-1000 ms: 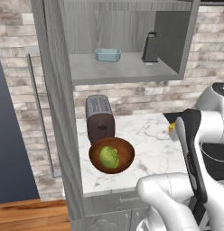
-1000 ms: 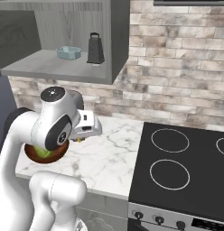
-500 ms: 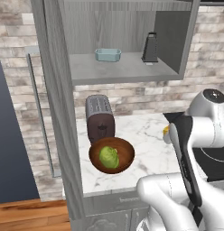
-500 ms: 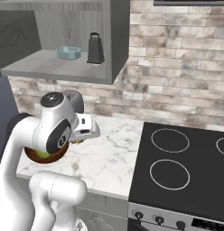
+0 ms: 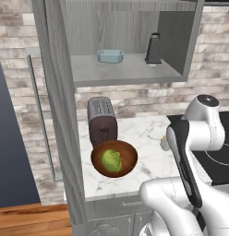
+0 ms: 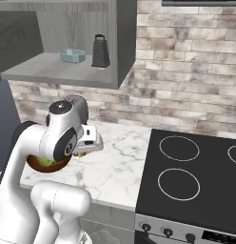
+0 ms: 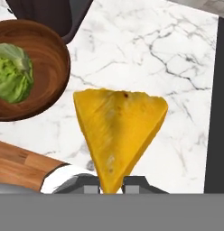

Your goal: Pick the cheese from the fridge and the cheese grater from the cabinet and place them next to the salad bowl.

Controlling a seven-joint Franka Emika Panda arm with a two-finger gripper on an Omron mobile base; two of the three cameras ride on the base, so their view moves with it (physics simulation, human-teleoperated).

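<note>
My gripper [image 7: 112,184] is shut on the cheese [image 7: 118,128], a yellow-orange wedge hanging over the marble counter [image 7: 132,49]. The wooden salad bowl [image 7: 50,58] with green leaves lies just left of the wedge in the hand view. From the left base view the gripper [image 5: 164,143] hovers right of the salad bowl [image 5: 114,158], a yellow bit of cheese [image 5: 163,138] showing. The cheese grater [image 5: 153,48] stands on the shelf of the open cabinet [image 5: 130,71], also seen as the grater [image 6: 100,51]. The dark fridge [image 5: 8,138] is at far left.
A dark toaster [image 5: 102,120] stands right behind the bowl. A small light blue dish [image 5: 110,56] shares the cabinet shelf. The open cabinet door [image 5: 58,115] hangs left of the counter. A black stove [image 6: 196,171] borders the counter on the right.
The hand with the cheese has sunk a little and drifted slightly toward the bowl. Bowl, toaster and grater have not moved.
</note>
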